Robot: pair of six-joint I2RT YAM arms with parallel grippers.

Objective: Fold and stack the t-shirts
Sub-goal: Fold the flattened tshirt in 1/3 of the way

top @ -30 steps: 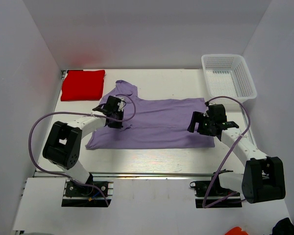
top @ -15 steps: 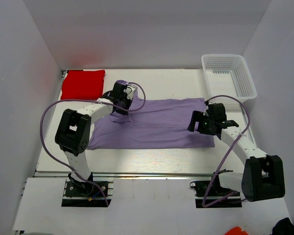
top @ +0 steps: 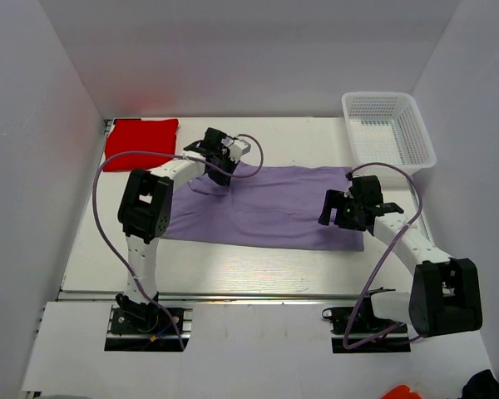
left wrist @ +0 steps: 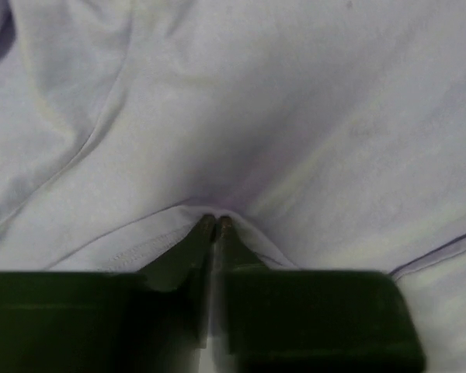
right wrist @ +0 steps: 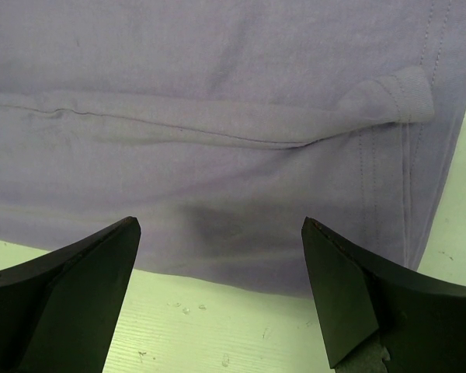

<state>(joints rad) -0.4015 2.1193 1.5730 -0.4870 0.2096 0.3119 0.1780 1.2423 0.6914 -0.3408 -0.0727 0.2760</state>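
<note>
**While My Two Grippers Sit Over the Purple Shirt**

As I look down from the top camera, the light purple soft cloth t-shirt (top: 274,204) lies flat on the pale table (top: 258,270). It fills the middle of the frame as one long shape, running left to right.

My left gripper (top: 219,160) sits at the shirt's top edge, a bit left of the middle. In its wrist view, its two dark fingers (left wrist: 179,260) are almost together, with only a thin slit between them. Their tips rest at a little pucker in the cloth. I cannot tell if they pinch it.

My right gripper (top: 337,212) hangs over the shirt's right end. Its fingers (right wrist: 85,272) stand wide apart and hold nothing.

The bright red folded cloth t-shirt (top: 141,143) lies as a neat block in the upper left of the frame, apart from the purple one. The white plastic mesh basket (top: 389,125) stands in the upper right.
</note>
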